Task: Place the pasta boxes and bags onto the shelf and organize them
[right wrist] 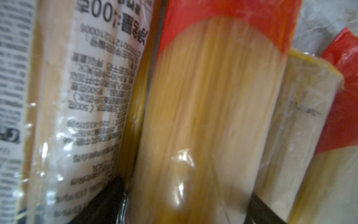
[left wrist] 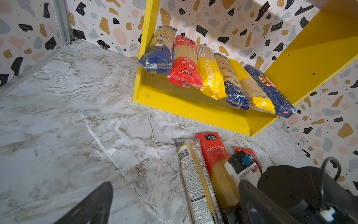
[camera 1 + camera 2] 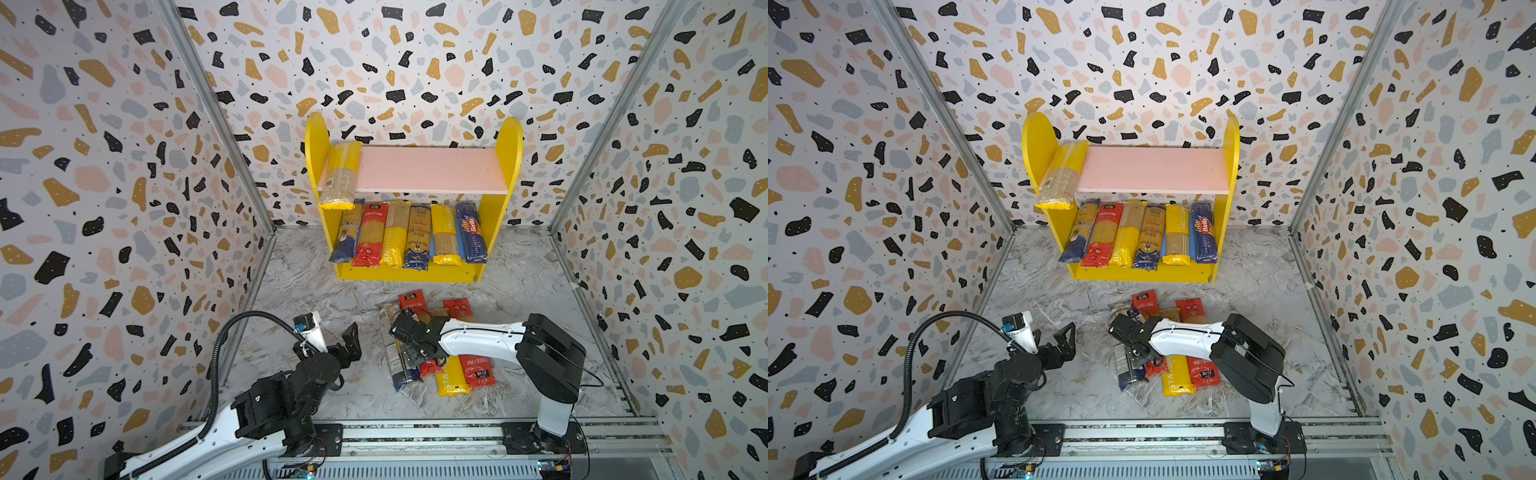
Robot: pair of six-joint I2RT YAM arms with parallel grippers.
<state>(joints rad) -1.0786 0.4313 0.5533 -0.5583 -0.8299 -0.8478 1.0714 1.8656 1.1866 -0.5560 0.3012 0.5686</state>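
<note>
Between right gripper (image 1: 184,205) jaws, red-ended pasta pack (image 1: 213,97)

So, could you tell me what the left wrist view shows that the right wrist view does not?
Only left wrist: the shelf, with six packs lined up in its lower compartment. Only right wrist: how the right gripper straddles the red-ended pack, with a yellow-edged pack beside it. Both: that red-ended pack and the white-label pack next to it.

Both top views looking down on the whole scene, left wrist view facing the shelf (image 2: 184,108) from low, right wrist view pressing close to a red-ended pack (image 1: 213,97)
</note>
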